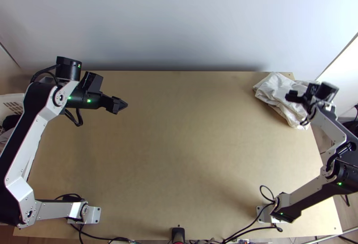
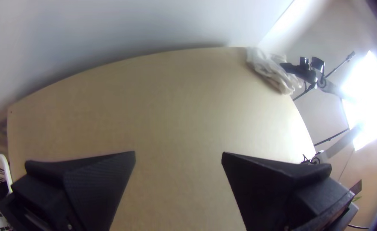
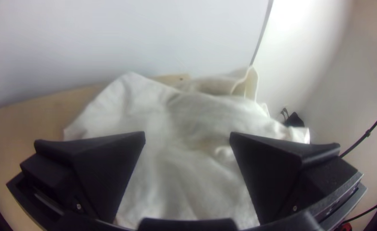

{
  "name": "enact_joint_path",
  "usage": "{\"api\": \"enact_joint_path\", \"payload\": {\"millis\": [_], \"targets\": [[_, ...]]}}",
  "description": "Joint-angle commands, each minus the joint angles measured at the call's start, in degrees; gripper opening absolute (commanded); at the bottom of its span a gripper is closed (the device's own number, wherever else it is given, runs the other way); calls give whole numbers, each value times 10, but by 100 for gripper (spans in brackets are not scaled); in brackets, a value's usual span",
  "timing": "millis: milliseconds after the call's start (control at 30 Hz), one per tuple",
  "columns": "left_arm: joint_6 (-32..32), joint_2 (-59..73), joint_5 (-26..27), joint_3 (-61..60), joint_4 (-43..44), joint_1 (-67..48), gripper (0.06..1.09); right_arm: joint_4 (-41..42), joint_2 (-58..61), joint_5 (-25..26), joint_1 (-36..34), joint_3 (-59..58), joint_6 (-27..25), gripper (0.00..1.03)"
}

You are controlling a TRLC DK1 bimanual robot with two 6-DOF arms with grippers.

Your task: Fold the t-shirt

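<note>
The fingers of my right gripper (image 3: 187, 137) stand wide apart, with pale cloth showing between and beyond them and nothing pinched that I can make out. Those of my left gripper (image 2: 179, 153) are wide too, with bare table (image 1: 179, 154) in the gap. It hangs over the far left part of the tabletop, well apart from the work.

The t-shirt (image 1: 275, 94) lies bunched at the far right corner, under and beside the right gripper, and some of it appears to spill past the table's right edge. I can't pick out a sleeve, collar or hem with any confidence, and I can't tell whether the fingertips are touching the fabric.

I judge this to be the very start: take hold of the heap, bring it to the middle, spread it, then fold. The grab is what worries me. If I close too high, I'd expect the fingers to skim the top and catch only a thin pleat, which could slip out on the drag. If I go too low, the tips may press into the table. The overhang is another risk: pushing outward before I have a firm hold could send the shirt off the side. A grip somewhere in the middle of the bunch might bring it over as a twisted lump, leaving both arms to hunt for corners. The wall (image 1: 179, 20) is near as well, so a wide swing that way could bump it.
</note>
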Motion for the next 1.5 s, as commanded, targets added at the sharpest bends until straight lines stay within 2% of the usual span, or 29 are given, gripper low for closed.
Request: {"api": "enact_joint_path", "payload": {"millis": [0,267,467,633,800,867,1000,1067,1133,1200,1267,1333,1433,1467], "targets": [[-1,-10,-1,-8,0,-4,104,51,11,1,-24,-102,0,92],[2,-22,-1,-11,-2,-5,104,46,57,1,-37,-88,-7,95],[10,-52,-2,-31,2,-2,104,38,-89,0,-32,-116,-2,98],[3,-90,-7,-35,45,1,104,15,-224,1,3,-77,11,98],[1,-135,-51,-33,100,12,104,-43,-302,1,56,-38,10,98],[9,-163,-91,-42,114,14,104,-59,-344,1,93,-48,4,98],[31,-257,-136,-124,173,17,104,-136,-416,6,199,-93,-46,98],[38,-319,-152,-189,213,24,104,-136,-459,16,229,-133,-14,98],[52,-378,-164,-249,227,24,104,-87,-514,36,232,-194,80,98],[60,-429,-173,-305,224,24,104,-60,-571,46,236,-250,74,98],[52,-482,-176,-355,218,36,104,-100,-601,56,249,-272,72,98],[50,-546,-176,-408,229,63,104,-101,-656,65,266,-322,45,98],[50,-633,-176,-485,246,106,104,-70,-771,107,284,-409,24,98],[50,-653,-176,-510,251,118,104,-64,-815,116,285,-435,34,98]]}}
